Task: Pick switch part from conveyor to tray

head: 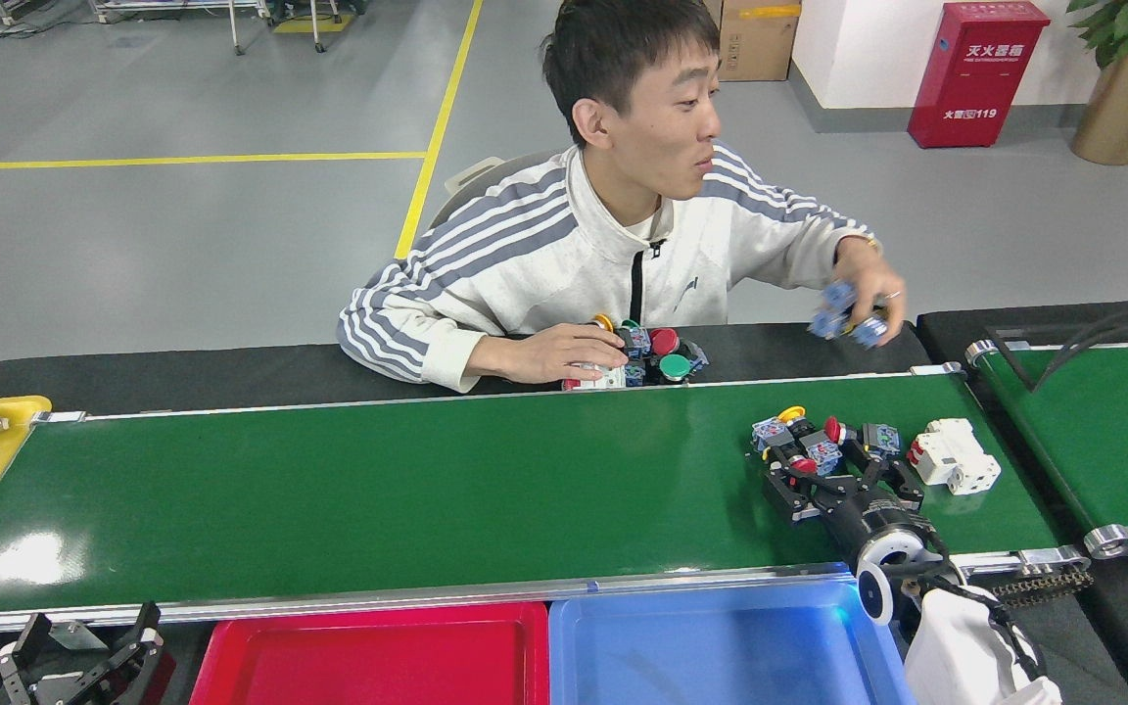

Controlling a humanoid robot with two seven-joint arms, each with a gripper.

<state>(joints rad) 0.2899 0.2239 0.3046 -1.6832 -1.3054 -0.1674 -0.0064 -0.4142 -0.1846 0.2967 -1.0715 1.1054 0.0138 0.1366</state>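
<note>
Switch part (812, 451) on conveyor (427, 490), between spread fingers of right tool (836, 468)

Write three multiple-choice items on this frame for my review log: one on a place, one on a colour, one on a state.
1. Where does the white blocky breaker part lie?
A. on the long glossy green conveyor belt
B. in the blue plastic tray
C. in the person's hand

2. What colour is the tray left of the blue one?
A. yellow
B. red
C. grey

3. How is the right gripper?
A. parked off the belt
B. over the blue tray
C. fingers spread around the cluster of push-button switch parts

Key: 1 A, it rests on the belt's right end. 2 B, the red plastic tray adjoins it. 3 C, fingers flank the cluster.
</note>
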